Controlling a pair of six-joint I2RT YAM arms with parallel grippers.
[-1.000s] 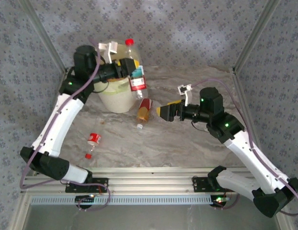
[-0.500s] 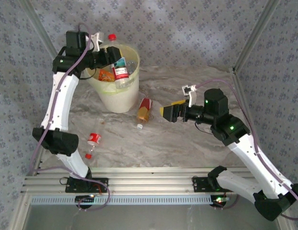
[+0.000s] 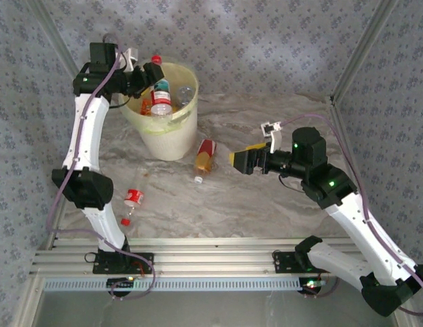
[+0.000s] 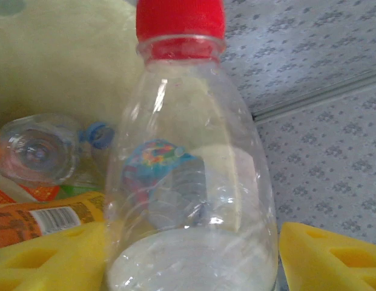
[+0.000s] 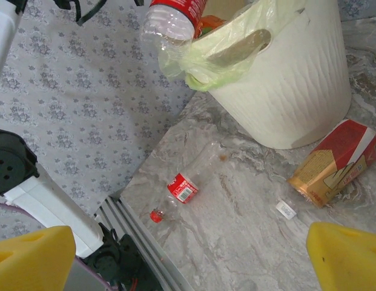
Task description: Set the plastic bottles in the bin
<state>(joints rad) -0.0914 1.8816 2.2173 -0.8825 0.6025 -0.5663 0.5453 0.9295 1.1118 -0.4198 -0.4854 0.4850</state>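
Observation:
A clear plastic bottle (image 4: 188, 182) with a red cap stands upright in the mouth of the cream bin (image 3: 167, 139), above several bottles lying inside. My left gripper (image 3: 144, 80) is at the bin's left rim with this bottle between its yellow fingers (image 4: 48, 257). It is open, with a thin gap showing at the right finger. A red-labelled clear bottle (image 3: 133, 199) lies on the table near the left arm. An orange-brown bottle (image 3: 205, 155) lies beside the bin's foot. My right gripper (image 3: 242, 160) hovers open and empty to the right of it.
A white cap (image 3: 197, 180) is on the near end of the orange-brown bottle. The bin's pale green liner (image 5: 200, 66) hangs over its rim. Patterned walls close in the marble table at the back and sides, and an aluminium rail (image 3: 211, 262) runs along the near edge.
The left arm swung the bottle from the bin's right side to over its mouth, where it now stands more upright and lower. Its fingers have spread. The right arm drifted slightly right.

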